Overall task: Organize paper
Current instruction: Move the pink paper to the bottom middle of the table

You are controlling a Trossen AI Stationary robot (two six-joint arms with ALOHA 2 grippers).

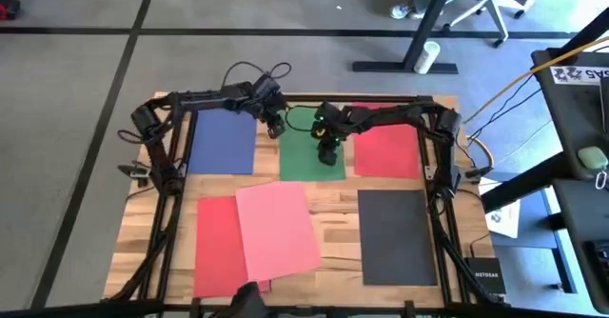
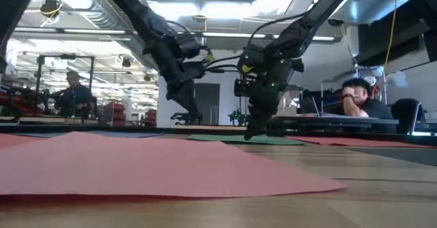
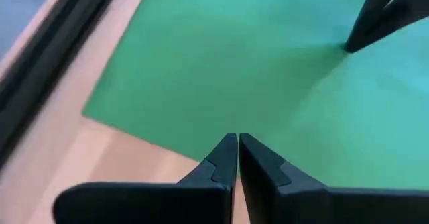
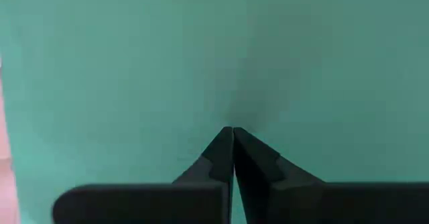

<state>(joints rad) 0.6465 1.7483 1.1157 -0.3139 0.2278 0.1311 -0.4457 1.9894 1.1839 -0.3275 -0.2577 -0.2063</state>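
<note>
I see my right gripper (image 4: 232, 131) clenched tight, fingertips pressed down on the green sheet (image 1: 312, 145), which lies flat at the table's (image 1: 343, 204) far side between the blue sheet (image 1: 222, 140) and the red sheet (image 1: 386, 149). My left gripper (image 3: 237, 138) is also pinched closed, grasping nothing, at that green sheet's edge
</note>
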